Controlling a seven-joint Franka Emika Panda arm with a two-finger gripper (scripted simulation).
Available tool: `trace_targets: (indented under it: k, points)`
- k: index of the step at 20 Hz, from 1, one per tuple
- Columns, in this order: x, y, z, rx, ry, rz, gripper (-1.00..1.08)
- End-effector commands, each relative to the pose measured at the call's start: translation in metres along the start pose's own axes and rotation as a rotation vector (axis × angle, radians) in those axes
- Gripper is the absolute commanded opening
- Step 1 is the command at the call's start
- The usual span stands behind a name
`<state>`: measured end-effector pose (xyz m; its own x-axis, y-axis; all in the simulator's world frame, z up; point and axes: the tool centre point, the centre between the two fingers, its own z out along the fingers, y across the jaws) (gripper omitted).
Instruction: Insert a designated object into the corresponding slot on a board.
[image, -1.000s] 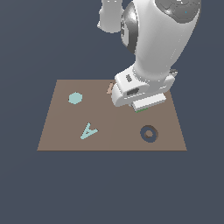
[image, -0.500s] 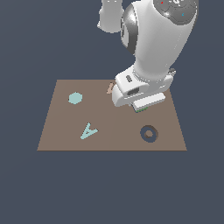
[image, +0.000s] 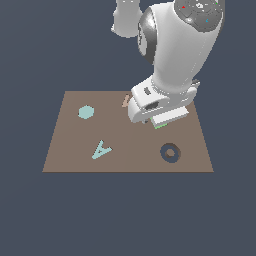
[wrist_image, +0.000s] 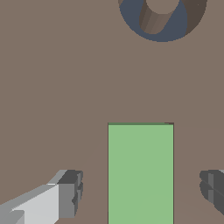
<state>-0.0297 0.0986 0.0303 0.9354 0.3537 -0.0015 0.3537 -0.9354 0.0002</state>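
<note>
While green block (wrist_image: 140, 173) lies flush — ring cut-out (wrist_image: 162, 19) nearby.

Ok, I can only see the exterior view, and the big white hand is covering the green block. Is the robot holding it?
Observer: No. In the wrist view the gripper is open, and bare brown board shows between each finger and the green block.
Operator: So is it in its hole?
Observer: It looks that way. The block lies flat, and of the slot only a thin dark line shows along one end of it.
Operator: And the ring hole?
Observer: Up close, the ring-shaped cut-out is a dark blue recess with a brown post standing in its middle, apart from the block.
</note>
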Motion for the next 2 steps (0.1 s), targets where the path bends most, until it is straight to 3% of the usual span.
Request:
trace_targets:
  k: [1,2]
  points:
    - [0.0001,0.0,0.0,0.0,0.0,0.0,1.0]
    - [0.0001,0.0,0.0,0.0,0.0,0.0,1.0]
